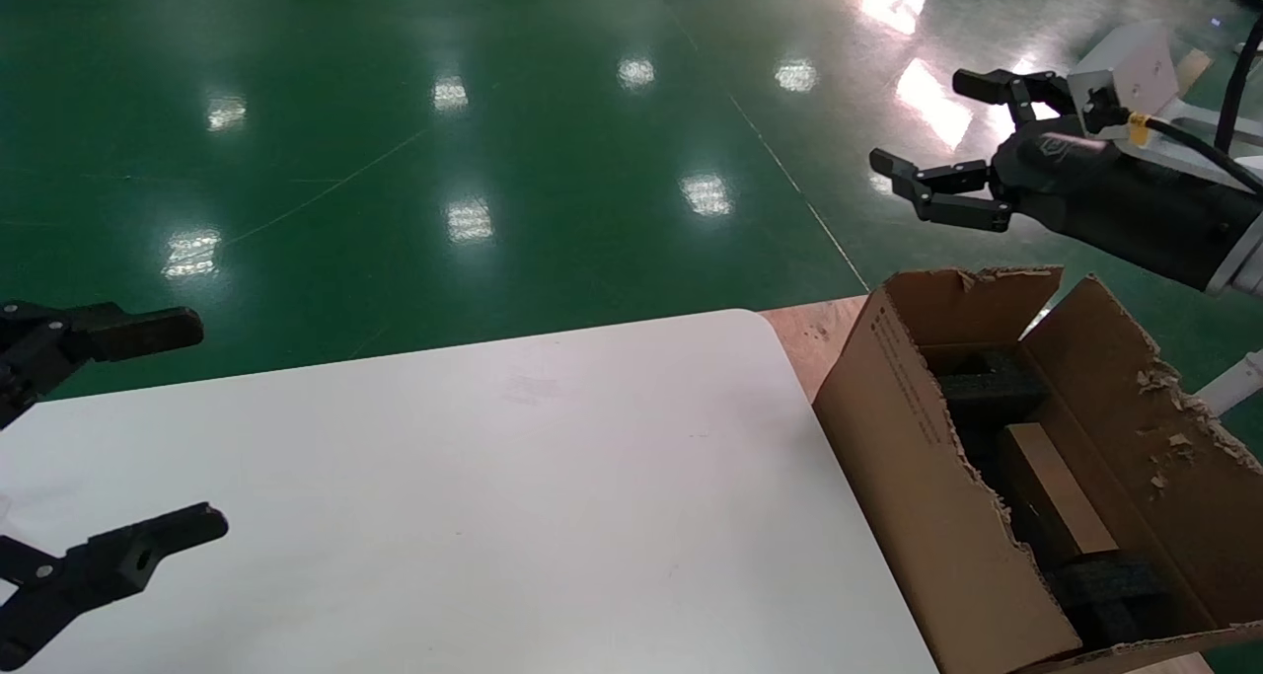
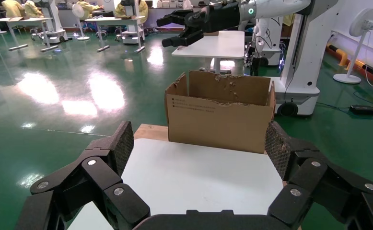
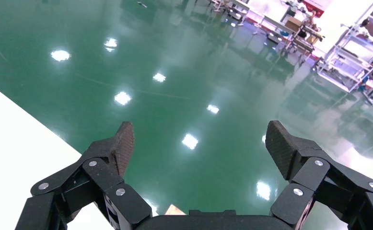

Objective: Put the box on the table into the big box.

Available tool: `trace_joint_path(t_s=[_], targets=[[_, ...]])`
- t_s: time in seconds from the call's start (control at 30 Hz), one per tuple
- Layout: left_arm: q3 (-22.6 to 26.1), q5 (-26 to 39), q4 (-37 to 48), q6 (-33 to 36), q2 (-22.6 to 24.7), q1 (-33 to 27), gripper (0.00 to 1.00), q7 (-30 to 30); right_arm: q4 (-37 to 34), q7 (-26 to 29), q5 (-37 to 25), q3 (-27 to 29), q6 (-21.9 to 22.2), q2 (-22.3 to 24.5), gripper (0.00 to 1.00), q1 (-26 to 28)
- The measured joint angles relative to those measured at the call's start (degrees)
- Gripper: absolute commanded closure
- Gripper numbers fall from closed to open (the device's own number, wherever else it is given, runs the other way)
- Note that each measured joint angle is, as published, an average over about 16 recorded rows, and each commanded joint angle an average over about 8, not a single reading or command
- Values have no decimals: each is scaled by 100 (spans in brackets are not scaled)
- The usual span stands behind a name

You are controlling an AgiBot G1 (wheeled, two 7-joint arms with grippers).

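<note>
Only the head view looks down into the big box (image 1: 928,477), where the box (image 1: 1054,491) lies lengthwise on the floor of the carton between dark foam blocks (image 1: 992,390). The left wrist view sees just the outside of the big box (image 2: 220,122), with small black print on its side, standing at the far end of the white tabletop (image 2: 199,177). The right wrist view shows green floor (image 3: 184,72) and one corner of the tabletop (image 3: 17,143), with only a sliver of the carton in sight.

The right arm reaches in from the right, raised above and beyond the big box, its right end effector (image 1: 928,131) pointing away over the floor. Its fingers are spread wide and hold nothing. The left end effector (image 1: 197,427) hangs over the left edge of the tabletop (image 1: 493,496), also spread wide and empty, touching nothing.
</note>
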Motion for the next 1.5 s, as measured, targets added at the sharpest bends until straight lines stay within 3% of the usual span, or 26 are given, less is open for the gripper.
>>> trace_joint_path(t_s=[0.27, 1.3, 1.5], targets=[[0, 0, 0, 0, 0, 0, 0, 0, 58, 440, -431, 774, -318, -137, 0, -497], [0, 0, 0, 0, 0, 0, 0, 0, 698, 3422, -3917, 6438, -2483, -1314, 0, -3581], [0, 0, 0, 0, 0, 0, 0, 0, 761, 3715, -4258, 6994, -2696, -1429, 0, -3884]])
